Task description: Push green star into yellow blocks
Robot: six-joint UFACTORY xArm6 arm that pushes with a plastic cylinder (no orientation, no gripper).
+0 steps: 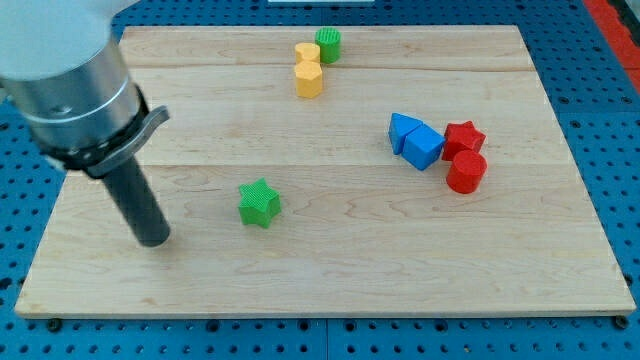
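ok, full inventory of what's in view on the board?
green star: 1, green, left of centre, lower half
green cylinder: 1, green, top centre, touching the upper yellow block
yellow blocks: 2, yellow, top centre, stacked along the view's vertical, touching
blue blocks: 2, blue, right of centre, side by side
red star: 1, red, right of the blue pair
red cylinder: 1, red, just below the red star
wooden board: 1, light wood, on a blue perforated table
my tip: 1, dark rod, left of the green star, apart from it
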